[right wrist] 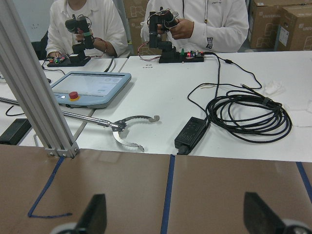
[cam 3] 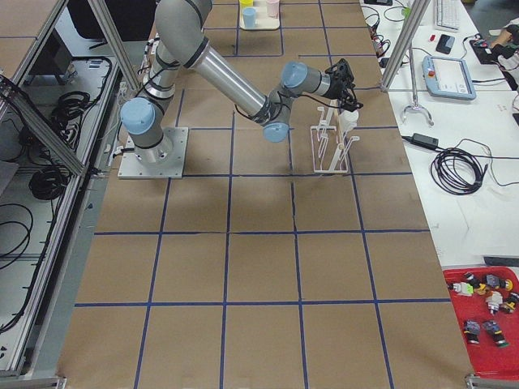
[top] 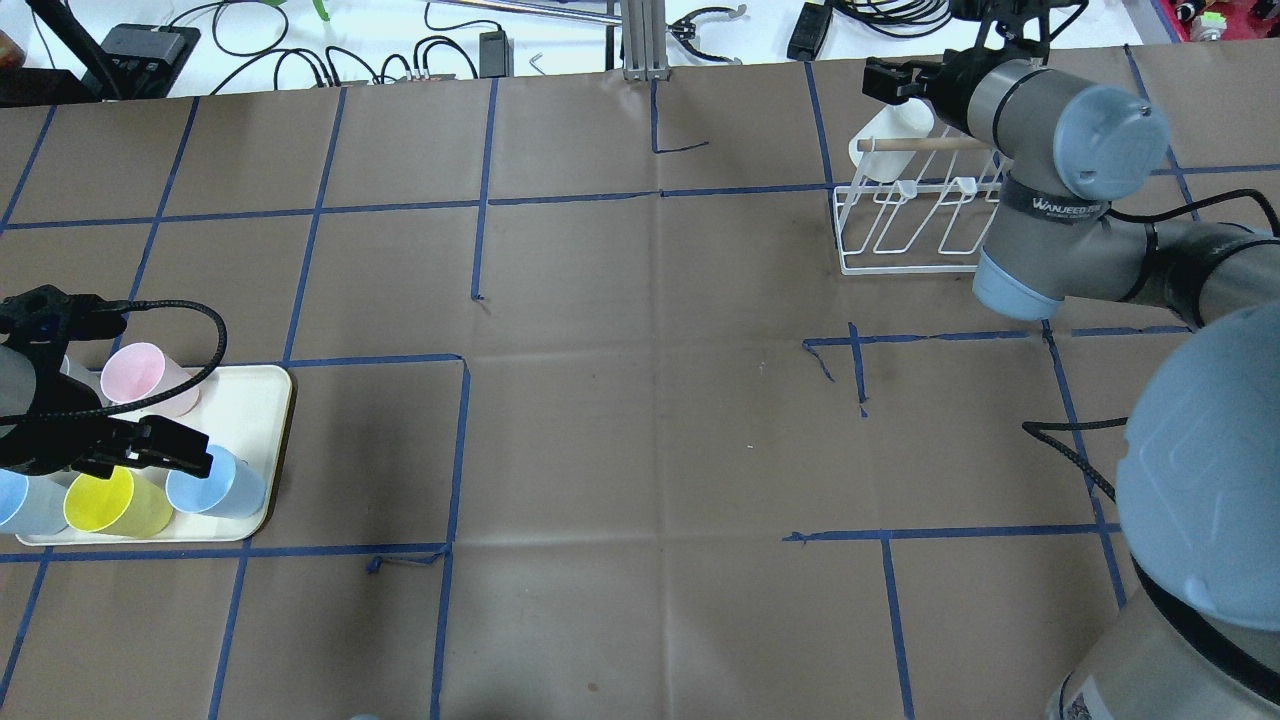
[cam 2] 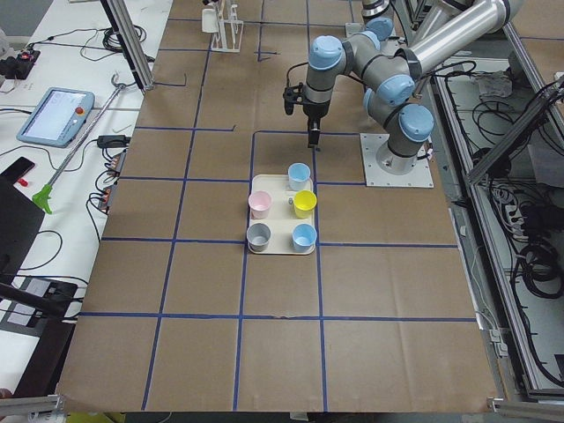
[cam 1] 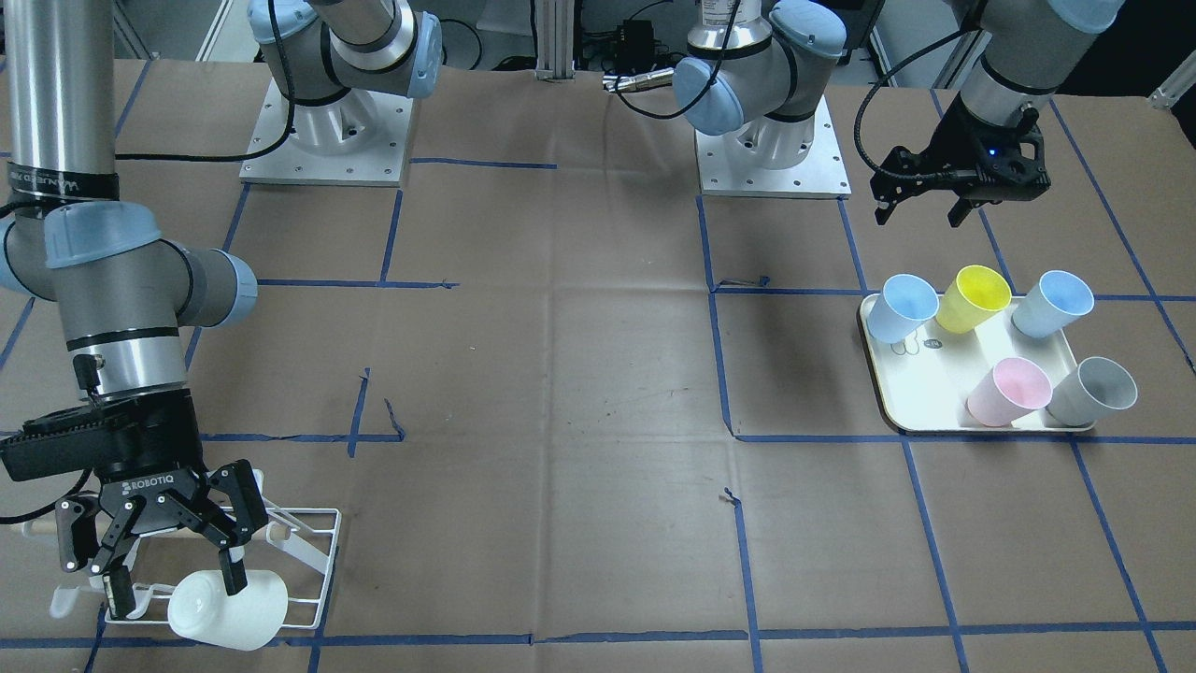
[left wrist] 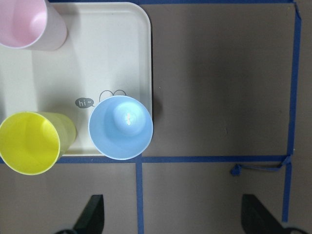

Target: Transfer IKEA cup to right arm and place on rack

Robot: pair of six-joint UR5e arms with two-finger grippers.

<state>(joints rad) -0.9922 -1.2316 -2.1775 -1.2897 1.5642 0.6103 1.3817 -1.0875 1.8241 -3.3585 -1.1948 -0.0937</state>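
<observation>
A white cup [cam 1: 227, 609] sits tilted on a prong at the end of the white wire rack [cam 1: 306, 561], which has a wooden dowel across it. The cup [top: 888, 142] and rack [top: 905, 232] also show in the overhead view. My right gripper [cam 1: 173, 572] hovers over the rack, open; one fingertip [cam 1: 232, 572] overlaps the cup's upper side, and I cannot tell whether it touches. In the right wrist view the gripper [right wrist: 175, 219] holds nothing. My left gripper [cam 1: 920, 207] is open and empty above the cream tray [cam 1: 920, 383], just off its edge in the left wrist view [left wrist: 174, 217].
The tray holds two light-blue cups [cam 1: 902, 308] [cam 1: 1053, 304], a yellow cup [cam 1: 974, 297], a pink cup [cam 1: 1009, 391] and a grey cup [cam 1: 1091, 391]. Brown paper with blue tape lines covers the table. Operators sit beyond the far edge [right wrist: 195, 24].
</observation>
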